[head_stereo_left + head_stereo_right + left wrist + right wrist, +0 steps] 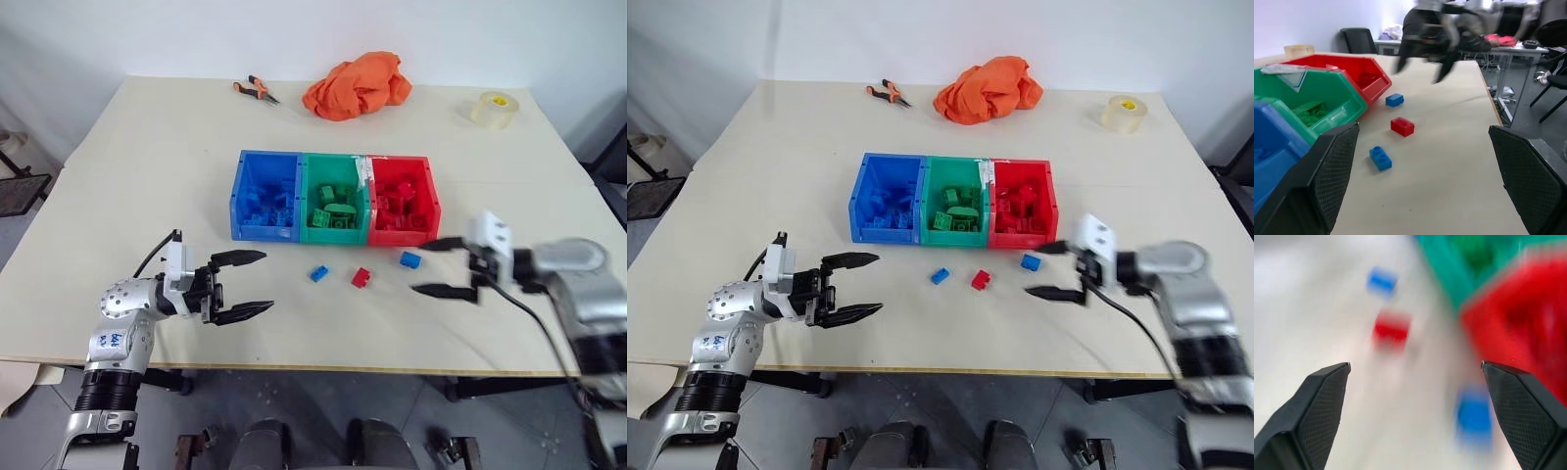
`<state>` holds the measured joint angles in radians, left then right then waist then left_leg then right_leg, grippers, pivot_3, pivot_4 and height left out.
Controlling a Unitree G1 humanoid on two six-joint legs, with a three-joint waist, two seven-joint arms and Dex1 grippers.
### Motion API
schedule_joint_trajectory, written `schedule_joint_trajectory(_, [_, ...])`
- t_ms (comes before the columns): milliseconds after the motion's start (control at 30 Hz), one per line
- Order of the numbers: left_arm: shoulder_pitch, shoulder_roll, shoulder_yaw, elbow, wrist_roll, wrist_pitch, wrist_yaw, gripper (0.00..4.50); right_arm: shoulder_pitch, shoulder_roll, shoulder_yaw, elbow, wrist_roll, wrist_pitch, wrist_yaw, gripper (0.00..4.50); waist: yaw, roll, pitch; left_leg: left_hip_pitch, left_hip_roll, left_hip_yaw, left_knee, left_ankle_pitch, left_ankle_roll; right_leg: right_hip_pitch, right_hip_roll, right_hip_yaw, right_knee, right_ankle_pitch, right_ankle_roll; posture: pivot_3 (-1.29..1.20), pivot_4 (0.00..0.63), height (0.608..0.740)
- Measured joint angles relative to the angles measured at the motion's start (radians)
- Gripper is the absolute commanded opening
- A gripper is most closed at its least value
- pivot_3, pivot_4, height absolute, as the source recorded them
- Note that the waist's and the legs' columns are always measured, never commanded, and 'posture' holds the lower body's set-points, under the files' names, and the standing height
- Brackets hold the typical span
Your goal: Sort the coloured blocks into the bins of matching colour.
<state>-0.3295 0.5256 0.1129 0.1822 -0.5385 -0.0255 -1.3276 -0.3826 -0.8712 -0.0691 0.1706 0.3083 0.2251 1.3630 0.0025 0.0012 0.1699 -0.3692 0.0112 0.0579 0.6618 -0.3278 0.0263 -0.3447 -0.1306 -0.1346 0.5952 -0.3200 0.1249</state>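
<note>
- Three small studded plastic bricks were seen loose on the pale bench (pixel 118 176), before the joined blue, green and red plastic bins (pixel 334 233): a blue brick (pixel 319 274), a red brick (pixel 361 278), another blue brick (pixel 409 259).
- The right hand (pixel 437 266) was open wide and empty, just beside the second blue brick, which lay toward the bins from it.
- The left hand (pixel 243 285) was likewise open and empty, farther off.
- The right arm was judged nearer.

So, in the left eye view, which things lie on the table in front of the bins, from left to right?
left gripper → blue block → red block → second blue block → right gripper
</note>
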Motion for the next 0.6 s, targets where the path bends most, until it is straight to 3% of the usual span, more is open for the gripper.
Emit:
schedule_joint_trajectory(167, [-0.003, 0.003, 0.005, 0.022, 0.000, -0.005, -0.011, 4.50, 0.197, -0.099, -0.137, -0.042, 0.025, 0.040, -0.020, 4.47, -0.007, 0.000, 0.000, 0.002, 0.003, 0.004, 0.000, 0.000, 0.000, 0.002, 0.001, 0.001, -0.003, 0.000, 0.000, 0.00, 0.150, 0.740])
schedule_joint_trajectory(300, [-0.003, 0.003, 0.005, 0.024, 0.000, -0.005, -0.018, 4.50, 0.202, -0.102, -0.164, -0.060, 0.030, 0.060, -0.064, 4.47, -0.004, 0.000, 0.000, 0.002, 0.003, 0.005, 0.000, 0.000, 0.000, 0.001, 0.001, 0.002, -0.003, 0.000, 0.000, 0.00, 0.150, 0.740])
schedule_joint_trajectory(600, [-0.011, 0.004, 0.004, 0.022, 0.000, 0.002, -0.012, 4.50, 0.010, 0.097, -0.027, 0.028, -0.006, 0.104, -0.244, 4.47, -0.001, 0.000, 0.000, 0.001, 0.001, 0.002, 0.001, 0.000, 0.000, 0.001, 0.000, 0.001, -0.003, 0.000, 0.000, 0.00, 0.150, 0.740])
